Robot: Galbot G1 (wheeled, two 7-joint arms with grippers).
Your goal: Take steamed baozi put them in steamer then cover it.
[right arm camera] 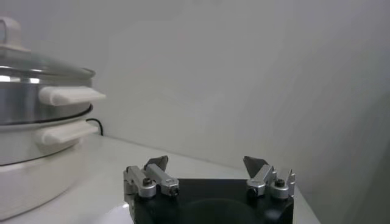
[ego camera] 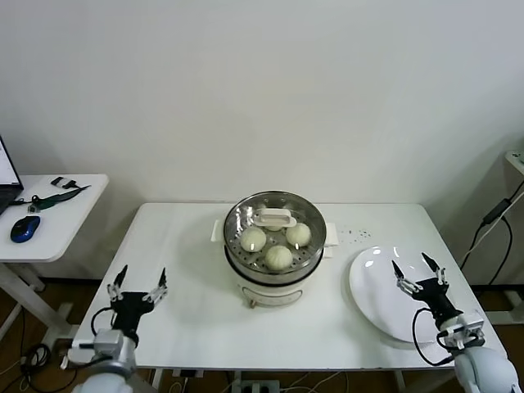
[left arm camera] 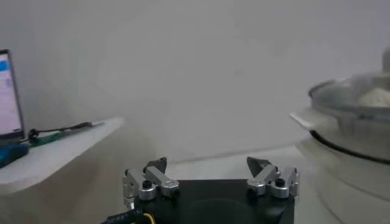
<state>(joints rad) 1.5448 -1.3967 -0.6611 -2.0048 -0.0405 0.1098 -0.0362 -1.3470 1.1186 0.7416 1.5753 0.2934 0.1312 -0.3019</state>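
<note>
Over on my far left there's a little side table (ego camera: pixel 78 192) with a blue mouse (ego camera: pixel 24 228) on it, nothing to do with the job. Next along, my left pincer (ego camera: pixel 139 283) hangs at the near left corner of the bench (ego camera: pixel 180 246), spread wide and holding nothing, well apart from the pot.

Middle of the bench is the steamer (ego camera: pixel 274 246). I can count three baozi (ego camera: pixel 278 257) on the tray through the glass, and a fourth might be tucked under the handle, can't really tell. The cover (ego camera: pixel 274 219) is already sitting on top with its white handle (ego camera: pixel 276 218) up. From the right wrist view the lid rim looks level on the pot, so I'd call this pretty much done.

To the right sits the white plate (ego camera: pixel 377 286), bare as far as I can see. My right pincer (ego camera: pixel 415 275) hovers over it, also wide with nothing in it.

If anything's left, it's just checking the lid sits flat all round. I'd keep both arms low and clear of the side handles so I don't bump the thing and slide the cover off.
</note>
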